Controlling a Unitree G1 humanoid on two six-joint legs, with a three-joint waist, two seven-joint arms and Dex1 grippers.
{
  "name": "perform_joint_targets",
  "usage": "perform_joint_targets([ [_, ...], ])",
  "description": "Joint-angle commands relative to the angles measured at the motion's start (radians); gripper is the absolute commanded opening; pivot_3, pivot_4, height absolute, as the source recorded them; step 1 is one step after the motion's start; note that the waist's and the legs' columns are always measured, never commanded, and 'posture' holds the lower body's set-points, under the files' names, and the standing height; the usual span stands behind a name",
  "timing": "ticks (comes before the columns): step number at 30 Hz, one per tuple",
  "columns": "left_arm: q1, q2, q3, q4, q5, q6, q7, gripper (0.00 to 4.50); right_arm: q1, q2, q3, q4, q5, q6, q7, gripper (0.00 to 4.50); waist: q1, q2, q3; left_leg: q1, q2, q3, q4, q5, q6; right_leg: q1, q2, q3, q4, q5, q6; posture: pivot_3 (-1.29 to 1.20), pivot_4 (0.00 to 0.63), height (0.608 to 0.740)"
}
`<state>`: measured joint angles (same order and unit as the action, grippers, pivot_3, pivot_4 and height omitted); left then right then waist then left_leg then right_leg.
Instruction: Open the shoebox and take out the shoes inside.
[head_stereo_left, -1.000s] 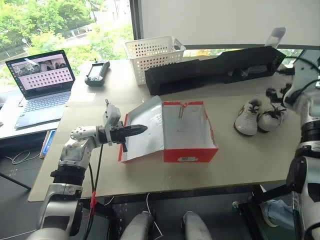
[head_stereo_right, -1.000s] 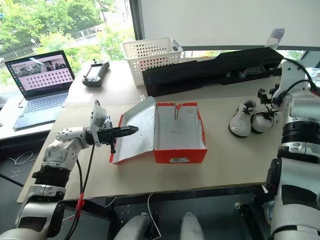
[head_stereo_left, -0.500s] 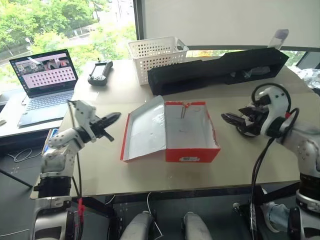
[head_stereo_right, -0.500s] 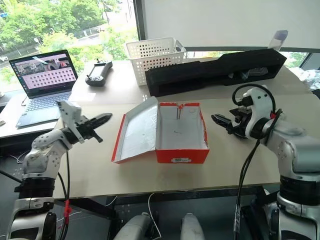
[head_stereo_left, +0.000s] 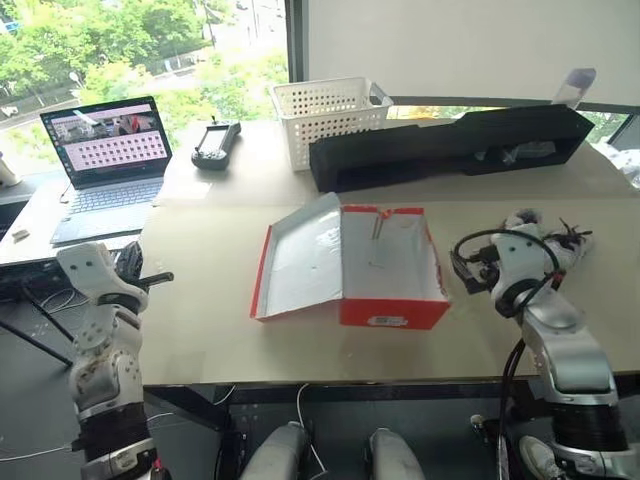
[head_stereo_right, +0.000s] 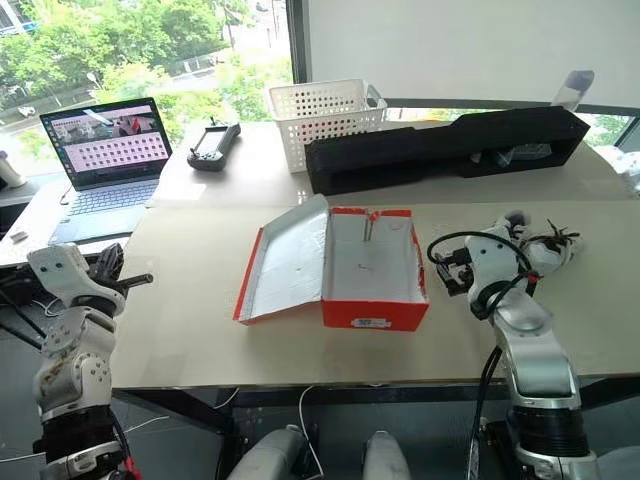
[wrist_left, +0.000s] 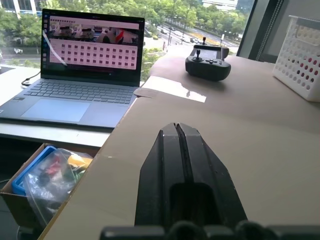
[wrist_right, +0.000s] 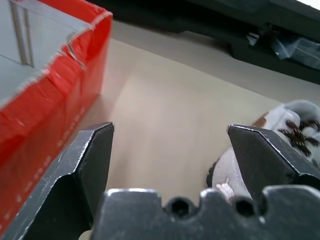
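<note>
Behind the open shoebox (head_stereo_left: 372, 268) sit a basket (head_stereo_left: 332, 108) and black case (head_stereo_left: 450, 146); the left gripper (wrist_left: 177, 131), fingers together, has swung away toward the laptop (head_stereo_left: 108, 160), and the right gripper (wrist_right: 170, 150), fingers apart, dropped beside the shoes (head_stereo_right: 540, 245).

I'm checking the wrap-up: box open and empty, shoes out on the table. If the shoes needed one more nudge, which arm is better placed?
Probably the right: its open gripper hangs beside the shoes, right of the shoebox. The left gripper is shut, far off by the laptop.
</note>
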<state>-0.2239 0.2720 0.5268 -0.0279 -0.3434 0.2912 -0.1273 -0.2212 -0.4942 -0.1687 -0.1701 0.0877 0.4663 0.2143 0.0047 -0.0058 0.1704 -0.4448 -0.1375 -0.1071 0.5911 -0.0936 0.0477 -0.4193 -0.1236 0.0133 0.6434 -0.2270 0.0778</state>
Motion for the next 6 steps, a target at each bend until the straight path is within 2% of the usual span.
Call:
perform_joint_targets([
  [1,0.010,-0.021,0.000,-0.012,-0.020,-0.032,0.017,0.00,0.010,0.020,-0.034,0.020,-0.032,-0.085,-0.049,4.25,0.002,0.000,0.000,0.000,0.000,0.000,0.000,0.000,0.000,-0.001,0.000,0.000,0.000,0.000,0.000,0.00,0.150,0.738],
  [6,0.000,-0.021,-0.007,0.014,-0.033,-0.045,0.007,0.00,0.008,0.026,-0.041,0.059,-0.049,-0.120,-0.063,4.25,0.003,0.000,0.000,0.000,0.001,0.000,0.000,0.000,0.000,-0.001,0.001,0.000,0.001,0.000,-0.001,0.00,0.150,0.738],
])
